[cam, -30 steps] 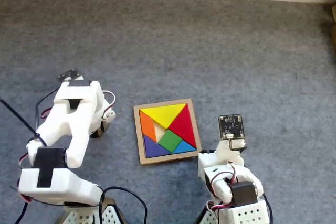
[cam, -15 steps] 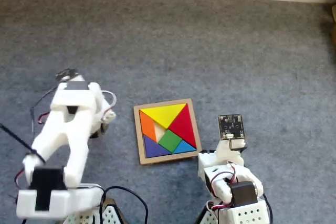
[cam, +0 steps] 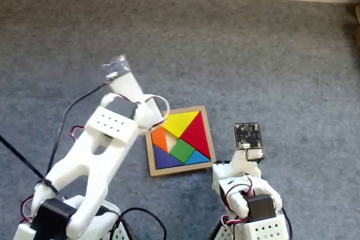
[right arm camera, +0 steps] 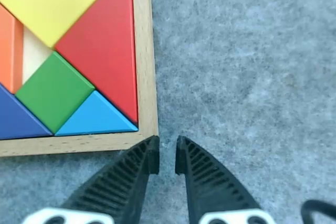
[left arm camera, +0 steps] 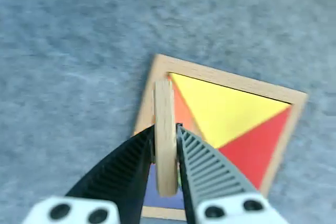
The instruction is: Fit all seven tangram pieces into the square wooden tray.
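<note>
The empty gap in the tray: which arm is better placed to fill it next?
Left. The left gripper holds a wooden piece above the tray, near the gap. The right gripper sits empty, outside the tray's corner.

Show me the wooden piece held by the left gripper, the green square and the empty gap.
wooden piece [left arm camera: 165, 124]: left wrist view, on its thin edge.
green square [right arm camera: 55, 91]: right wrist view, its middle.
empty gap [right arm camera: 35, 53]: right wrist view, middle of the bare wood.
</note>
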Action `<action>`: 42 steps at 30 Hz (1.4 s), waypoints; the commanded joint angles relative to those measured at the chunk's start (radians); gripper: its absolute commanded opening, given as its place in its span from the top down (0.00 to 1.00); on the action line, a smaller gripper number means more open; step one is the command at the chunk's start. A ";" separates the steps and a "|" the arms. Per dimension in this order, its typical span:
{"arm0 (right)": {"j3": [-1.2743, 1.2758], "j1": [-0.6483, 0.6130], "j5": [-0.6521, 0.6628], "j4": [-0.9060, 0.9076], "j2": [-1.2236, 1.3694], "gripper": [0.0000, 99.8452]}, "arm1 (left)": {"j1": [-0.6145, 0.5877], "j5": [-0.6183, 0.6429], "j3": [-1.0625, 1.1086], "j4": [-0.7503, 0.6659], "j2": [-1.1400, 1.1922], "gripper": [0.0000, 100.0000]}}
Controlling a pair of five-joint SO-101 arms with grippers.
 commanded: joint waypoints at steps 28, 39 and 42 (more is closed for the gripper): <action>0.142 0.007 -0.003 0.010 -0.025 0.94 | 0.248 0.035 0.110 -0.374 0.102 0.77; 0.142 0.007 -0.003 0.010 -0.025 0.94 | 0.251 0.038 0.104 -0.273 0.099 0.79; 0.142 0.007 -0.003 0.010 -0.025 0.94 | 0.234 0.038 0.087 -0.272 0.073 0.80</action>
